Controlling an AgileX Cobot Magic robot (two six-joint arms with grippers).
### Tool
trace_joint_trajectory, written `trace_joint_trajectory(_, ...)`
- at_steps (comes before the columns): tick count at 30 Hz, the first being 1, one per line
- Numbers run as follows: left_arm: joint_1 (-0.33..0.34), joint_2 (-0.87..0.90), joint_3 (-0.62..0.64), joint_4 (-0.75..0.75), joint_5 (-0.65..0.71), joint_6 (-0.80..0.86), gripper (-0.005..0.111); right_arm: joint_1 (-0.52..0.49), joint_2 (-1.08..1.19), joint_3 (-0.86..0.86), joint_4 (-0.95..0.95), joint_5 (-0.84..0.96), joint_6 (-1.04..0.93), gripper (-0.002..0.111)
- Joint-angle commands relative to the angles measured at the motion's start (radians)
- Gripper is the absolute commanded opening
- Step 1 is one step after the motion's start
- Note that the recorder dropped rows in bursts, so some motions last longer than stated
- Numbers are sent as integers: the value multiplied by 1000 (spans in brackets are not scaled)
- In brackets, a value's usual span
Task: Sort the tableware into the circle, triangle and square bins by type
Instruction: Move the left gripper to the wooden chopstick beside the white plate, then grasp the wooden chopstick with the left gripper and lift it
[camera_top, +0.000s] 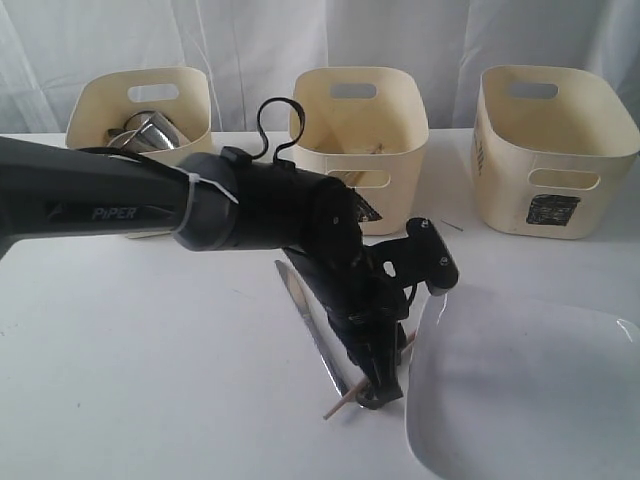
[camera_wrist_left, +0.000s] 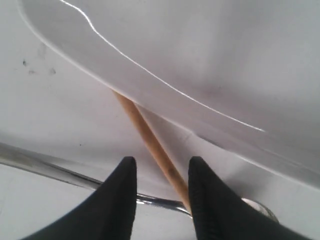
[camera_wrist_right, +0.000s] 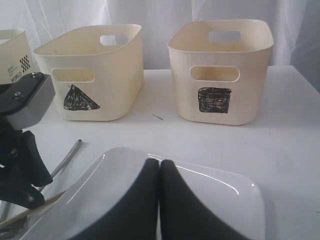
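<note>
**Occlusions / crops**
Left arm (camera_top: 200, 205) blocks the fronts of left bin (camera_top: 95, 105) and middle bin (camera_top: 400, 140); marks unreadable in exterior view. Plate (camera_top: 520, 380) cropped at bottom edge there. Chopstick (camera_wrist_left: 150, 145) runs under plate rim, far end hidden. Thin sliver (camera_wrist_right: 158, 117) between bins: too small to identify.

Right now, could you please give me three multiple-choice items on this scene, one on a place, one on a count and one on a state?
1. Where does the far end of the chopstick run, relative to the white plate? A on top of it; B away from it; C under its rim.
2. How many cream bins are there? A two; B three; C four.
3. The jaws of the right gripper are: A shut; B wide open; C closed on a spoon.

Answers: C, the left wrist view shows it passing beneath the rim; B, three stand in a row in the exterior view; A, the two jaws touch in the right wrist view.
</note>
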Motion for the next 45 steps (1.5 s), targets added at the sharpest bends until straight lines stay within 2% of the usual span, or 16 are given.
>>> trace_joint_trajectory(1, -5, 18, 4, -11, 2, 0, 41, -4, -6, 6, -1, -8, 2, 0)
trace_joint_trajectory(13, -5, 20, 4, -30, -46, 0, 41, -4, -6, 6, -1, -8, 2, 0)
trace_joint_trajectory(27, -5, 64, 4, -86, -16, 0, 40, -4, -6, 6, -1, -8, 21, 0)
trace_joint_trajectory(29, -5, 62, 4, -84, 4, -4, 34, -4, -6, 6, -1, -8, 21, 0)
trace_joint_trajectory(33, -3, 44, 4, -52, 54, -9, 4, -4, -6, 6, -1, -8, 21, 0)
trace_joint_trajectory(34, -1, 31, 4, -23, 61, -9, 0, -4, -6, 6, -1, -8, 21, 0)
trace_joint_trajectory(40, 26, -36, 4, 189, 36, -178, 0, -4, -6, 6, -1, -8, 21, 0)
trace_joint_trajectory(45, 73, -63, -4, 230, 45, -234, 0, -4, -6, 6, -1, -8, 21, 0)
